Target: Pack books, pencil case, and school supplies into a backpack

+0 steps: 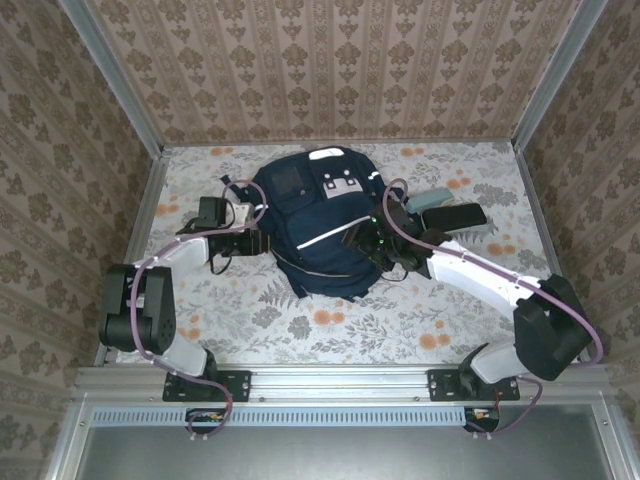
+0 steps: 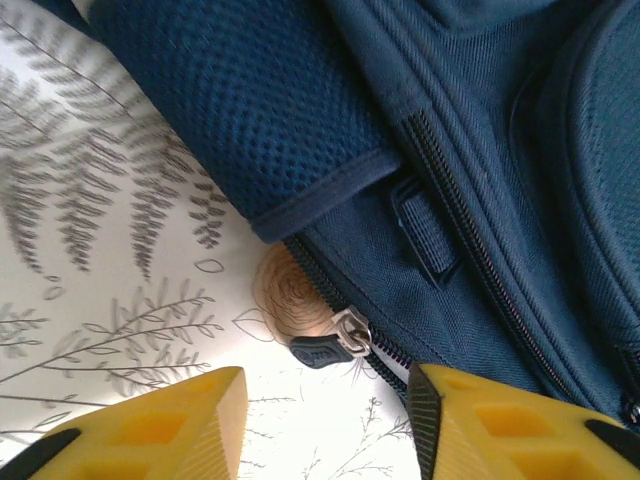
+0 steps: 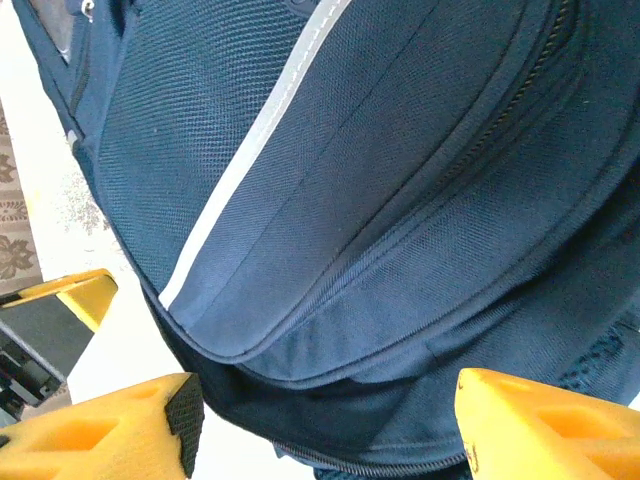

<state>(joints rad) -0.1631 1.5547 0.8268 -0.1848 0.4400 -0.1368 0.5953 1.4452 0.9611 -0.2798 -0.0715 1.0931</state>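
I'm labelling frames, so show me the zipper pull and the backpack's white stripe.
zipper pull (image 2: pixel 318 351), left wrist view, on its dark tab.
white stripe (image 3: pixel 252 150), right wrist view, midway along the stripe.

The large navy-blue fabric backpack (image 1: pixel 310 235) lay at the middle of the floral-printed table (image 1: pixel 400 330). The left gripper (image 1: pixel 254 242) stood at its left flank, the right gripper (image 1: pixel 362 240) over its right flank. A small metal zipper pull (image 2: pixel 325 350) lay on the table against the backpack's edge, just ahead of the left gripper. A pale oblong case (image 1: pixel 433 200) and a dark flat oblong object (image 1: pixel 465 215) lay side by side, right of the backpack.
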